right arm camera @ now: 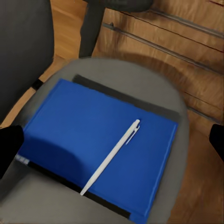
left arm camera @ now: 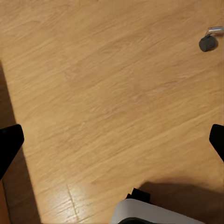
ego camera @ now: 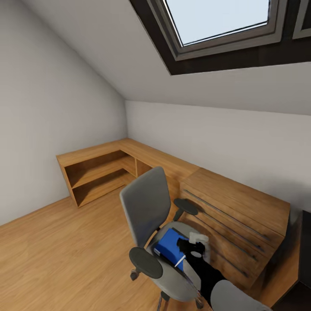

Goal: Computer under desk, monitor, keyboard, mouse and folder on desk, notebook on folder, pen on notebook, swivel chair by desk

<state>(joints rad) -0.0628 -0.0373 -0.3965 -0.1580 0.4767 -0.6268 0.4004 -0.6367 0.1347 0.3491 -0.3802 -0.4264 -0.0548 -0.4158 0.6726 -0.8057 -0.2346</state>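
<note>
Item: pen (right arm camera: 112,156). Thin white stick with a clip near one end, lying loose and diagonal on top of the folder. I judge it light, rigid and smooth, so it may roll or slide off if the folder is tipped. Best taken first, pinched across its middle.

Item: folder (right arm camera: 88,135). Flat bright blue rectangle on the grey seat of the swivel chair (ego camera: 144,203), with a dark flat strip showing under its edges; I cannot tell whether that is its spine or something beneath it. I judge it light, fairly stiff and slick-faced, and lying flush on soft upholstery it offers little to grip. I would take it by an edge or corner near the seat's rim and keep it level.

Item: my right claw (ego camera: 195,247). It hovers just above the folder, jaws spread wide at either side of the wrist view, holding nothing.

Item: my left claw (left arm camera: 112,140). Open and empty, over bare wooden floor (left arm camera: 112,84), with a chair caster (left arm camera: 207,43) near.

Item: wooden cabinet (ego camera: 242,216). Long bar handles, just behind the chair; open wooden shelving runs on into the corner.
</note>
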